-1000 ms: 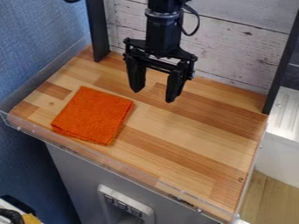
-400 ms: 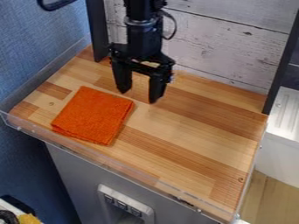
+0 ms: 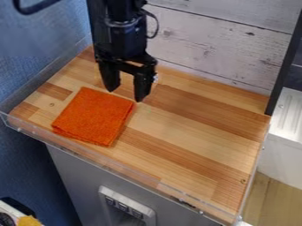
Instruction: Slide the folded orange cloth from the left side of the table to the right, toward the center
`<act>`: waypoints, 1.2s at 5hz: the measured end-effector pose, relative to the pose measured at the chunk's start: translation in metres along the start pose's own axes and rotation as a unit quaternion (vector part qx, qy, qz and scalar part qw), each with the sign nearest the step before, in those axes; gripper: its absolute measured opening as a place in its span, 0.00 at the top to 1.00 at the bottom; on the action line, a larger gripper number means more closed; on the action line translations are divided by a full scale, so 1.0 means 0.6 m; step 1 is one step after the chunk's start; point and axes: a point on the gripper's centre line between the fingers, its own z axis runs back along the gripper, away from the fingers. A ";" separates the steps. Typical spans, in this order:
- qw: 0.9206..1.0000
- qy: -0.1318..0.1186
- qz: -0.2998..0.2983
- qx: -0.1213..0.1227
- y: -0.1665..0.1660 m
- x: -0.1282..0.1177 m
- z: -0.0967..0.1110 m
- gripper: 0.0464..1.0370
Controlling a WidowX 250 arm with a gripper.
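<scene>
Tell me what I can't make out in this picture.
All in the camera view:
- Underside and inner layers of the orange cloth: covered by its top layer.
- Height of the tool over the worktop: the slanted view leaves it unclear.
- Upper part of the black arm: cut off by the top edge.
- Rest of the yellow item: cut off by the bottom edge.

Black jointed robot arm [image 3: 121,26]: its upper part was cut off by the top edge.
Tall black post [image 3: 93,31]: partly hidden behind the arm.
Folded orange cloth [image 3: 94,117]: not in contact with the black two-finger claw [image 3: 126,95].
Pale grey rectangular panel [image 3: 147,216]: cut off at the bottom.
Fuzzy yellow thing [image 3: 28,221]: cut off below, too blurred to identify.
</scene>
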 end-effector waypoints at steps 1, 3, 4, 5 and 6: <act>1.000 -0.015 -0.007 0.005 0.027 -0.012 0.012 0.04; 1.000 -0.010 -0.014 0.005 0.066 -0.030 0.021 0.10; 1.000 -0.006 -0.018 0.008 0.081 -0.035 0.022 0.38; 1.000 0.005 -0.021 0.008 0.094 -0.032 0.006 0.68; 1.000 0.017 -0.018 0.007 0.099 -0.029 -0.017 0.90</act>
